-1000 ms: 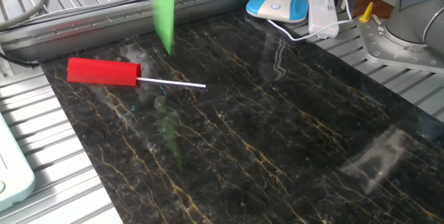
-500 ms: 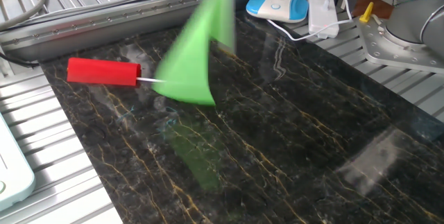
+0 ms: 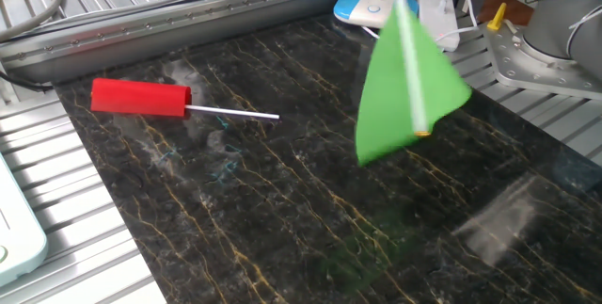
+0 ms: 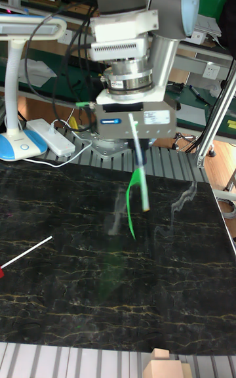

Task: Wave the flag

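Above the worktop's far-right part | the flag [image 3: 406, 83] hangs mid-air, blurred, clear of the marble, stick up into the gripper [image 4: 135, 134] clamped on it | waving looks underway | red rolled flag [image 3: 141, 97] lies near far-left corner, untouched

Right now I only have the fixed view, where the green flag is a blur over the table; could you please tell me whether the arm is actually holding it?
Observer: Yes. In the tall view the gripper, above the table, holds the green flag by the middle of its white stick.
Operator: Thank you. Which way does the stick point?
Observer: Downward, slightly tilted, with the cloth hanging beside it, above the tabletop.
Operator: Is there anything by the edge opposite the arm?
Observer: A small wooden block sits by that edge, apart from the flag.
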`<act>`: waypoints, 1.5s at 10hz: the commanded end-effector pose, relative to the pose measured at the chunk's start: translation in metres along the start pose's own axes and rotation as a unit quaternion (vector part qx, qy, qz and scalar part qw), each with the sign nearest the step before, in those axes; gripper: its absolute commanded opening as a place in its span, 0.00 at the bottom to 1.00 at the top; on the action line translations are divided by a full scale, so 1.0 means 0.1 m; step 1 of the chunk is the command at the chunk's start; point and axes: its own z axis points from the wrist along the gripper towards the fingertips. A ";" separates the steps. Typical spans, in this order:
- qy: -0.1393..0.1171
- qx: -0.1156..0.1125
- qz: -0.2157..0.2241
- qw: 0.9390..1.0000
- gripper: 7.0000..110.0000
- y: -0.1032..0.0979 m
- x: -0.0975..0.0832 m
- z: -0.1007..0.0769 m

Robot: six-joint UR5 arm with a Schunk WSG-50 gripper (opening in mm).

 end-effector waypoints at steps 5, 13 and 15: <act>-0.091 0.302 -0.111 0.943 0.00 -1.35 -0.60 -0.53; 0.040 -0.062 0.108 0.991 0.00 0.33 0.18 -0.07; 0.111 -0.237 0.180 0.948 0.00 1.23 0.35 -0.41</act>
